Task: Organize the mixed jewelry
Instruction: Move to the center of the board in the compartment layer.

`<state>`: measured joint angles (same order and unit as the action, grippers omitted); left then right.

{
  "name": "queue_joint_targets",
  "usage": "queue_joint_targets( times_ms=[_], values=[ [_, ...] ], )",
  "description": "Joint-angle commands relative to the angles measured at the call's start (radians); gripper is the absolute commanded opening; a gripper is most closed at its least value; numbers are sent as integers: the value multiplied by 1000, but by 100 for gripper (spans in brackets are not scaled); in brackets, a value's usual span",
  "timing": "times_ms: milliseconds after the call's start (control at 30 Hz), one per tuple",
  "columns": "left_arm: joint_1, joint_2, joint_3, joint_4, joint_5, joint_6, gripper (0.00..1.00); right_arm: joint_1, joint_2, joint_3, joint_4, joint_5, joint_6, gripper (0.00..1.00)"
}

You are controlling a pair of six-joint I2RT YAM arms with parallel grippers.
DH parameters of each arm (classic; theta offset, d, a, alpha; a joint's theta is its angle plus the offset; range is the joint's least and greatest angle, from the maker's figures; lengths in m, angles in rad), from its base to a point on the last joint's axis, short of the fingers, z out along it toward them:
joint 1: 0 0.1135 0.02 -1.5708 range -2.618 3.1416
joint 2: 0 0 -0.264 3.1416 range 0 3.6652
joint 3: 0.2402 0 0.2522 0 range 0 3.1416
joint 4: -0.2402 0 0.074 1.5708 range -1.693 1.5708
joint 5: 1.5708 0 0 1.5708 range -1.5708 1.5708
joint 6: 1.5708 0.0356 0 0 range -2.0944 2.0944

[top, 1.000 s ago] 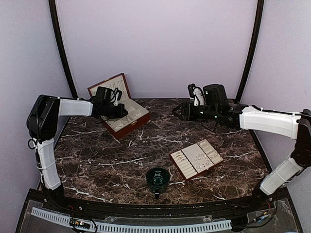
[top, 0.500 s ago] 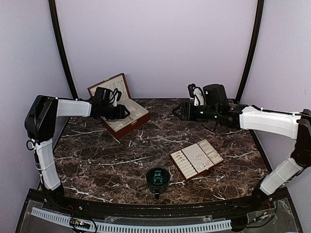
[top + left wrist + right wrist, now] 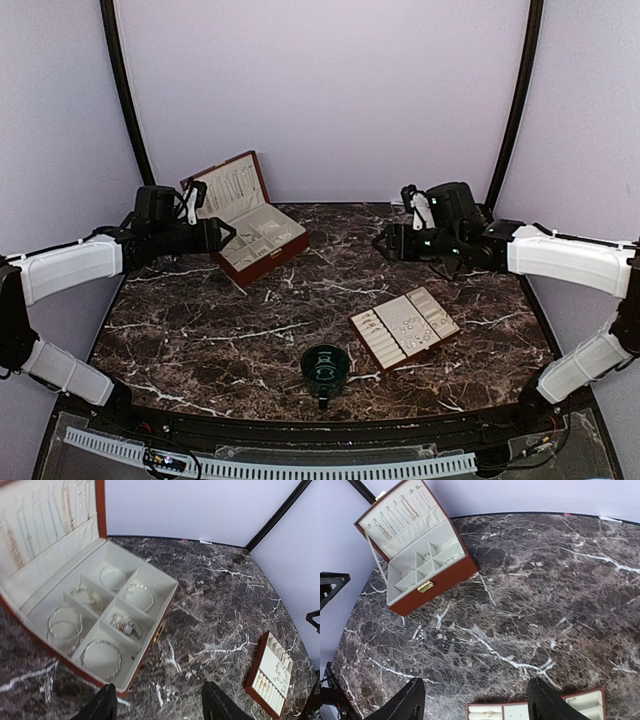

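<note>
The mixed jewelry (image 3: 408, 320) shows as tiny silvery pieces on the cream padding of a flat red-edged tray (image 3: 372, 349) right of centre; the tray also appears in the left wrist view (image 3: 272, 676) and the right wrist view (image 3: 535, 711). An open red jewelry box (image 3: 262, 232) at the back left holds bracelets (image 3: 101, 658) in cream compartments and chains in its lid (image 3: 35, 520). My left gripper (image 3: 226, 237) hovers at the box's left edge, open and empty (image 3: 159, 692). My right gripper (image 3: 384, 243) hangs above the marble behind the tray, open and empty (image 3: 477, 690).
A dark green cup (image 3: 326, 367) stands near the front edge, left of the tray. The box has a brass clasp (image 3: 425, 586) on its front wall. Dark marble (image 3: 200, 320) covers the table, and black curved posts (image 3: 125, 95) rise at both back corners.
My left gripper has opened and its arm has drawn back to the left, off the box's compartments. The right arm has shifted slightly to the right.
</note>
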<state>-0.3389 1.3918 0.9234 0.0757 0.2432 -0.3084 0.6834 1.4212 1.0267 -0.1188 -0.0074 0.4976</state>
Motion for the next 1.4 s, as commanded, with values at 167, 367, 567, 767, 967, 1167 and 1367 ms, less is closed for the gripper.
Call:
queue_joint_targets(
  times_ms=[167,367,567,767,967,1167,1367],
  values=[
    [5,-204,-242,-232,-48,-181,62,-53,-91,-129,-289,125,56,71],
    [5,-281,-328,-186,-84,-215,64,-188,-107,-171,-419,152,73,60],
    [5,-292,-330,-182,-101,-201,65,-276,-105,-191,-439,135,24,50],
    [5,-303,-334,-177,-103,-194,66,-279,-38,-184,-389,55,-117,36],
    [5,-334,-342,-154,-126,-218,66,-282,40,-172,-397,58,-189,36],
    [6,-367,-360,-106,-138,-237,67,-281,91,-157,-378,39,-235,36],
    [6,-361,-340,-129,-131,-222,67,-281,127,-141,-353,14,-255,31]
  ],
)
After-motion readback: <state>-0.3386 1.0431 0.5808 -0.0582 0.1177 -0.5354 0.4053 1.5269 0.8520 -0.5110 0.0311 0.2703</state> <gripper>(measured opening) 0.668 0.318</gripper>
